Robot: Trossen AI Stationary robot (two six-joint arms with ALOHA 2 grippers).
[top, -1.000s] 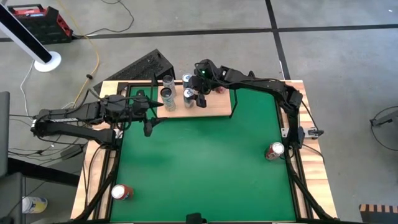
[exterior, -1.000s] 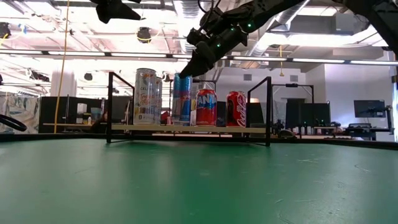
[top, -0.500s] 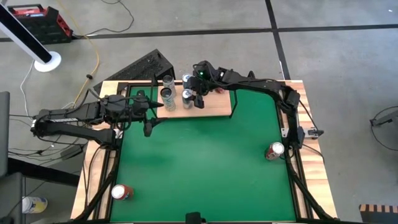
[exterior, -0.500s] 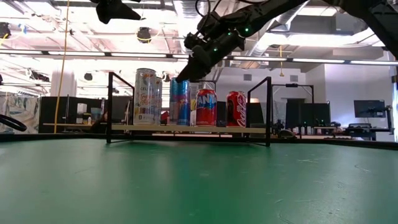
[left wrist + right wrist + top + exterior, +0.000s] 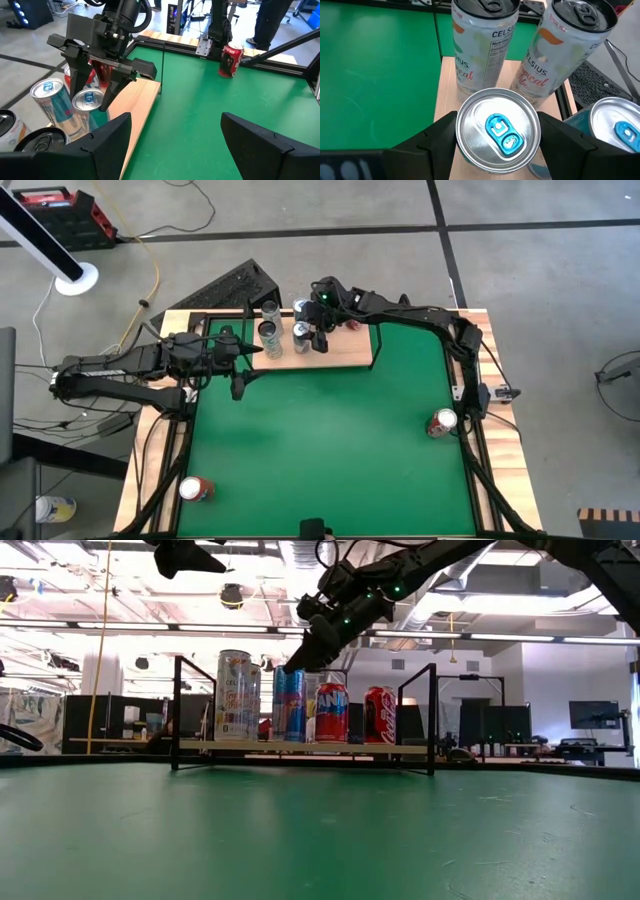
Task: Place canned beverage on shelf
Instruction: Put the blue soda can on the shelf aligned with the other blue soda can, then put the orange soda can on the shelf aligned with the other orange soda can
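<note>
floor: grey concrete (image 5: 300, 210), black seams | ceiling: strip lights (image 5: 520, 638) | back: dark desks, monitor (image 5: 593, 714)

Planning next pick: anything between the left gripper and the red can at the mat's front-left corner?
Nothing visible. The left gripper hangs open near the shelf; only bare green mat lies between it and the red can.

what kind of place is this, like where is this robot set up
Likely a robotics lab or workshop: bare concrete floor, ceiling strip lights over open workspace with monitors, and a green mat table rigged for can-stocking trials.
</note>
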